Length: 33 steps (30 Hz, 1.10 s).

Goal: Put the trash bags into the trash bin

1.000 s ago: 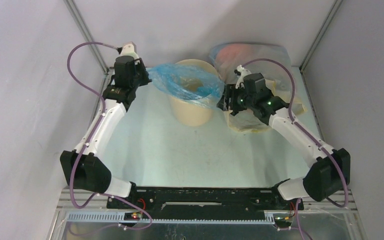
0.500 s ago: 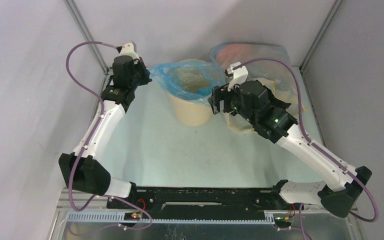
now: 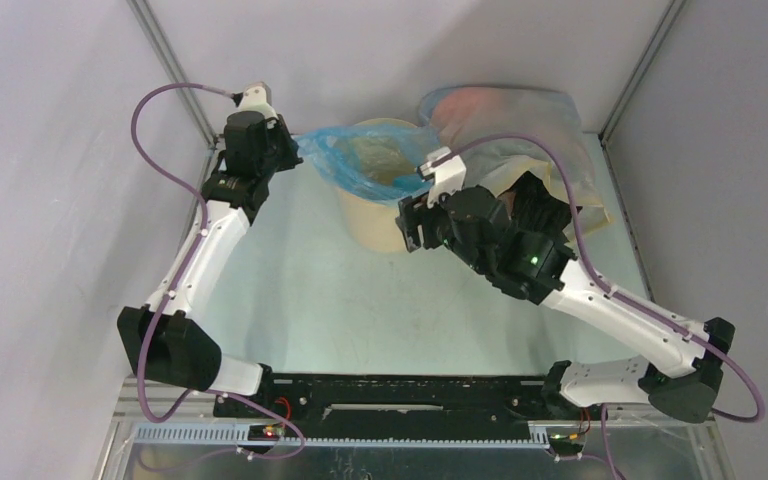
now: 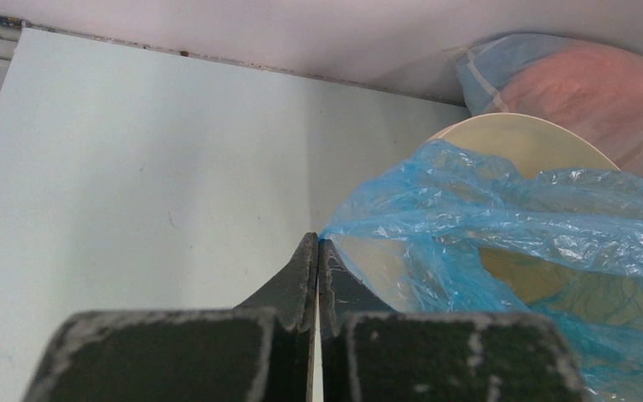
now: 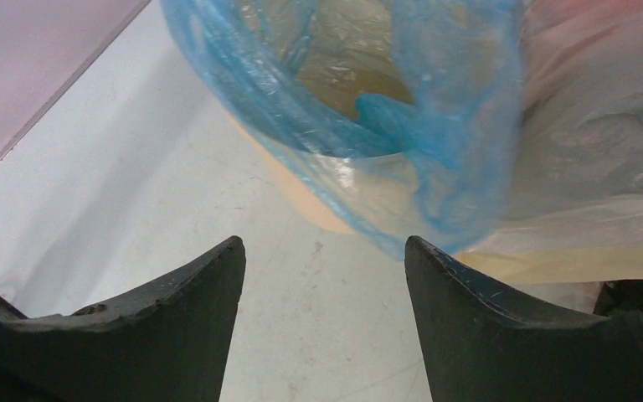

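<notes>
The tan trash bin [image 3: 373, 226] stands at the back middle of the table. A light-blue trash bag [image 3: 352, 158] is spread over its mouth and sags inside. My left gripper [image 3: 294, 150] is at the bin's left rim, shut on the bag's left corner. In the left wrist view its fingertips [image 4: 317, 244] pinch the film of the trash bag [image 4: 502, 209] beside the bin's rim [image 4: 519, 132]. My right gripper [image 3: 410, 224] hangs open at the bin's near right side. It [image 5: 322, 251] holds nothing, with the trash bag [image 5: 452, 117] and the trash bin [image 5: 322, 213] just ahead.
A large cloudy sack [image 3: 520, 112], with something pinkish inside, lies behind and to the right of the bin, partly under my right arm, and shows as the sack [image 5: 603, 126] in the right wrist view. Metal frame posts [image 3: 170, 65] and side walls enclose the table.
My right arm rose and shifted left by the bin's right side, jaws still open. The bag's mouth now lies flatter over the bin. The left arm stayed put.
</notes>
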{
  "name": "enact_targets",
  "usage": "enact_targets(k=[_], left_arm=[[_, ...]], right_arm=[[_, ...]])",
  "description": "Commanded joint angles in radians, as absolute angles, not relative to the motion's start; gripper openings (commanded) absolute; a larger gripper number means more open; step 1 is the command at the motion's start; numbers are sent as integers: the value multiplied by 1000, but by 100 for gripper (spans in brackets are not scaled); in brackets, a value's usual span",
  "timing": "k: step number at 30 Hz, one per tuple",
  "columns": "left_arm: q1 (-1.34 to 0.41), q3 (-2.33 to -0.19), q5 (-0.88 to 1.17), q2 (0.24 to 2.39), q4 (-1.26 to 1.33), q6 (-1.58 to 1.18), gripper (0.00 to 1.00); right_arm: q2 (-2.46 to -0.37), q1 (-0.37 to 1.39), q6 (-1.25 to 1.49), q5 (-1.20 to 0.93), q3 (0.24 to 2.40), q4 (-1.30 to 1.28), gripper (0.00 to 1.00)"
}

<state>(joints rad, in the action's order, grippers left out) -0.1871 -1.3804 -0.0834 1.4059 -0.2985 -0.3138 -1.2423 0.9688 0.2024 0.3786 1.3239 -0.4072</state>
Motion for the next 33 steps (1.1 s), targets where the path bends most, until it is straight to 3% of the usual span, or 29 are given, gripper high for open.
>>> enact_targets(k=[1,6,17,21,30,33], left_arm=[[-179,-1404,-91,1387,-284,-321,0],[-179,-1406,-92,1384,-285,-322,0],[-179,-1411,-94,1385,-293,-321,0],[-179,-1412,-96,1386,-295,-321,0],[-179,-1415,-97,1393,-301,-320,0],[-180,-1416,-101,1394,-302,-318,0]], right_arm=[[-1214,1039,125,413,1364,-312,66],[-1303,1048,25,392,1417,-297,62],[-1673,1026,-114,421,1769,-522,54],[-1732,1005,-121,417,1798,-513,47],[-1776,977,-124,428,1800,-490,43],[-1783,973,-128,438,1796,-489,34]])
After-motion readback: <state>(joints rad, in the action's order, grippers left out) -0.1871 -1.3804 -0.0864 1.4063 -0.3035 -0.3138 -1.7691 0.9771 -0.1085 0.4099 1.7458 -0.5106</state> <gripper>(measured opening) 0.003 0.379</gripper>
